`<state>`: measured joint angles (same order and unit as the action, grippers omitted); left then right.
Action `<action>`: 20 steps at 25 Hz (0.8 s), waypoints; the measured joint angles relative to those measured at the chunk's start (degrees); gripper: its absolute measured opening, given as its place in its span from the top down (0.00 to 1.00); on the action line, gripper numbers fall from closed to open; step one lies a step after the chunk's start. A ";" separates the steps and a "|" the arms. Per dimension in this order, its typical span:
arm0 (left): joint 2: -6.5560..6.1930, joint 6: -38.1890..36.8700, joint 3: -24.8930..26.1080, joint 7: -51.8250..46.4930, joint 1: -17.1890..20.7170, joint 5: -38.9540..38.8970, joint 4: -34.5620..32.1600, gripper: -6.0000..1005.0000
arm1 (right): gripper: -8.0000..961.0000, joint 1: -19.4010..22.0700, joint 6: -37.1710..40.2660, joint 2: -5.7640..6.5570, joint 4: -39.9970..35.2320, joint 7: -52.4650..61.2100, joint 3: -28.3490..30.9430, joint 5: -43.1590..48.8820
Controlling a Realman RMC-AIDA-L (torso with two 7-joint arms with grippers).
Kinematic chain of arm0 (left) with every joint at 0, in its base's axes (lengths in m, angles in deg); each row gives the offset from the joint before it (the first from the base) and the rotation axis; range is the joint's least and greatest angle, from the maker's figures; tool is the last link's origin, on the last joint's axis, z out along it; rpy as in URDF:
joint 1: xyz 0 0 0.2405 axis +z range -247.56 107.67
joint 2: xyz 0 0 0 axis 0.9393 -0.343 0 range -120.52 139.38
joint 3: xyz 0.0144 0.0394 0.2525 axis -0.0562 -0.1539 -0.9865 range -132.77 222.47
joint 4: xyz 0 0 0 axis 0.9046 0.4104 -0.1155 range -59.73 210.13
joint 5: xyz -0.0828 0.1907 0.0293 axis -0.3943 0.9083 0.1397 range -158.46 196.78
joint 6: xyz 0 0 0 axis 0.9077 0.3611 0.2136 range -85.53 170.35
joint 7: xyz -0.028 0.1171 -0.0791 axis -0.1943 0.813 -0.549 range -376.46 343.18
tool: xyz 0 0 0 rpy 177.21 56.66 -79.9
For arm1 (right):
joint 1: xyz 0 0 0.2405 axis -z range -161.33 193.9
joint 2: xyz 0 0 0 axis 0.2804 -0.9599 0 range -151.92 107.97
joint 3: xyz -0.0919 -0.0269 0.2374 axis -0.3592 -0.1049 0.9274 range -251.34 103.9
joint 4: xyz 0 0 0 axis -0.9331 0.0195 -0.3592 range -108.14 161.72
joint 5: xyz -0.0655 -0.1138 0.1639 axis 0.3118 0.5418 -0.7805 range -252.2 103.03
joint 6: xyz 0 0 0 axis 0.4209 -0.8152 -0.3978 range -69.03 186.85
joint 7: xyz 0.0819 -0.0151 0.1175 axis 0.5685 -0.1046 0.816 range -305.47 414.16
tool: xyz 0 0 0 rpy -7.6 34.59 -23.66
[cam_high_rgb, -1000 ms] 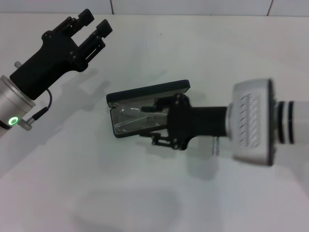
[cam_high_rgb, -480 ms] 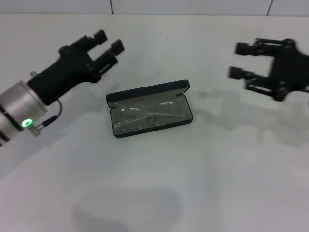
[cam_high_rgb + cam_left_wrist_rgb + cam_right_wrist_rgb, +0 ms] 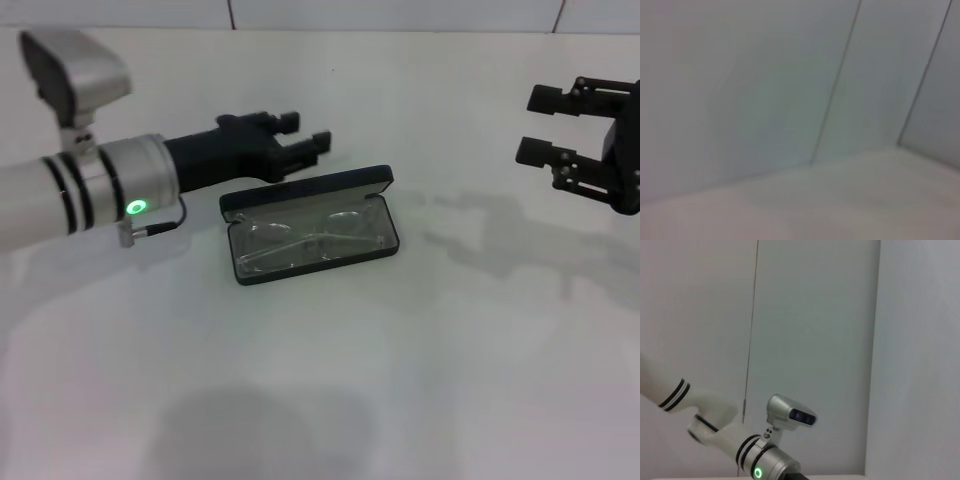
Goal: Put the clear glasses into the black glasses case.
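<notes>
The black glasses case [image 3: 308,225] lies open in the middle of the white table, its lid [image 3: 305,190] tilted up along the far side. Inside it, on the grey lining, rest the clear glasses [image 3: 305,237]. My left gripper [image 3: 305,141] is open and hovers just behind the lid's left end, pointing right. My right gripper [image 3: 535,125] is open, raised at the far right, well away from the case. Neither holds anything. The case does not appear in either wrist view.
The white table [image 3: 320,380] meets a tiled wall [image 3: 400,12] at the back. The right wrist view looks across at the wall and my left arm [image 3: 765,455]. The left wrist view shows only wall tiles [image 3: 790,90] and table edge.
My right gripper left the glasses in the case, pulled out and rose to the far right. My left arm swung down and in toward the back of the case lid.
</notes>
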<state>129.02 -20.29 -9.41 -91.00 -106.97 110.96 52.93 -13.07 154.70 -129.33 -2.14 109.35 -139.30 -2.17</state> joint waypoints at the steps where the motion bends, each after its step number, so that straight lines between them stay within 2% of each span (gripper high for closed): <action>1: -0.01 0.68 -1.23 -1.32 -0.48 1.02 -0.63 0.44 | 0.41 0.02 -0.14 0.00 0.08 0.00 0.01 0.01; 14: 0.23 0.79 -9.82 -2.02 1.93 1.86 -3.51 0.44 | 0.38 0.33 -2.25 -0.11 0.48 -0.37 0.15 0.01; 20: 0.42 -0.46 -10.89 0.91 4.15 1.54 -3.53 0.44 | 0.36 0.35 -3.27 -0.38 0.53 -0.39 0.12 0.00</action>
<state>129.45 -20.75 -20.30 -90.10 -102.82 112.50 49.40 -12.72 151.43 -129.71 -1.61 108.96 -139.18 -2.17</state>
